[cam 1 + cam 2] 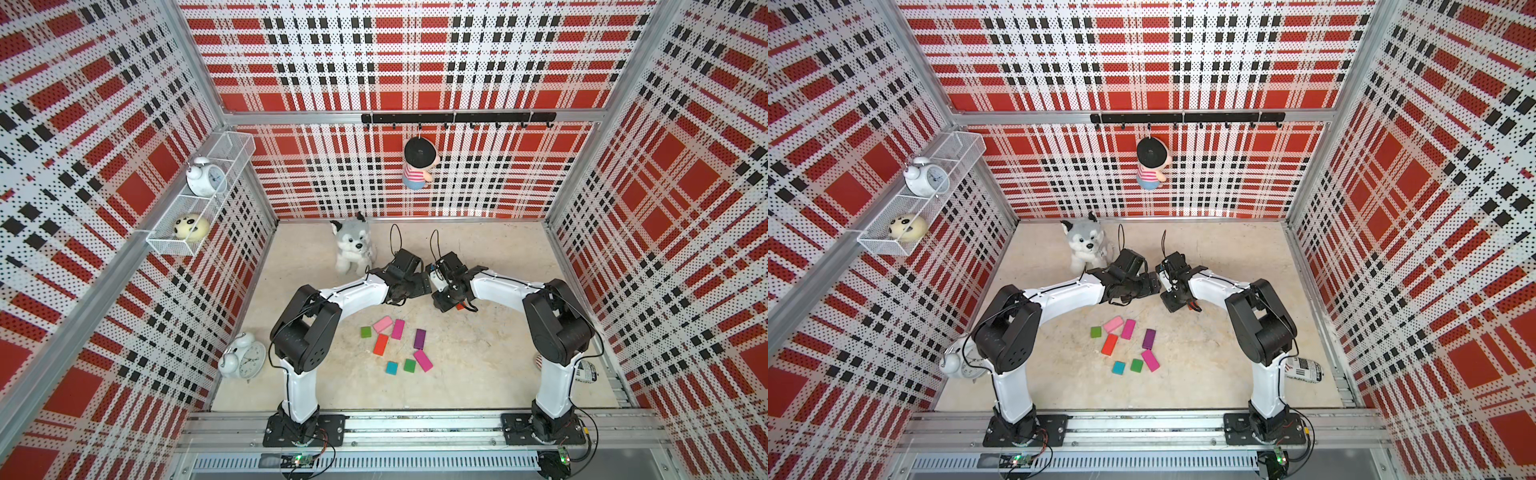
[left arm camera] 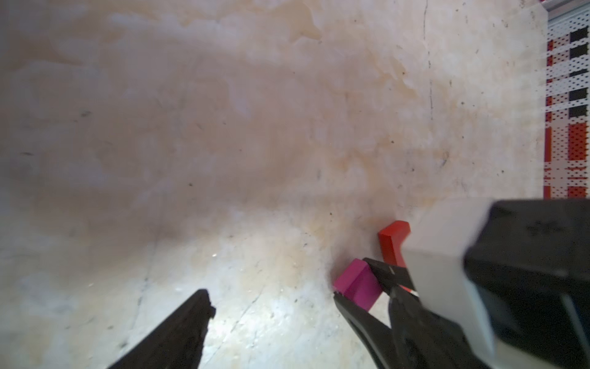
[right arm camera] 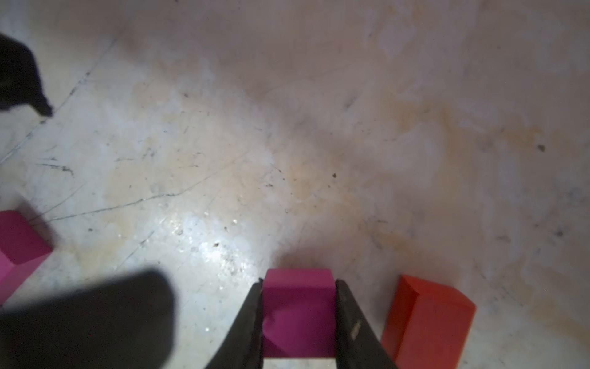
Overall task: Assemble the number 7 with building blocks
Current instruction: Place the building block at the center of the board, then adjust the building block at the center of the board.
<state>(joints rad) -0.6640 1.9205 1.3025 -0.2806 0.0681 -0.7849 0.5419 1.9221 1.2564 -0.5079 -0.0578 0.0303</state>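
My right gripper [image 3: 298,282] is shut on a magenta block [image 3: 298,313], low at the table. A red-orange block [image 3: 427,316] lies close beside it; its edge peeks out in a top view [image 1: 460,306]. The left gripper [image 2: 293,294] is open over bare table, with the held magenta block [image 2: 354,282] and the red-orange block [image 2: 394,239] just off one finger. Both grippers [image 1: 419,289] [image 1: 445,305] meet mid-table. Several loose building blocks lie nearer the front, among them pink [image 1: 382,323], purple [image 1: 419,338] and teal [image 1: 391,368]. No number 7 shows.
A plush dog [image 1: 353,249] sits behind the left arm. An alarm clock [image 1: 243,359] lies at the front left and a can [image 1: 586,371] at the right wall. A wire shelf [image 1: 199,195] and a hanging doll [image 1: 417,164] are on the walls.
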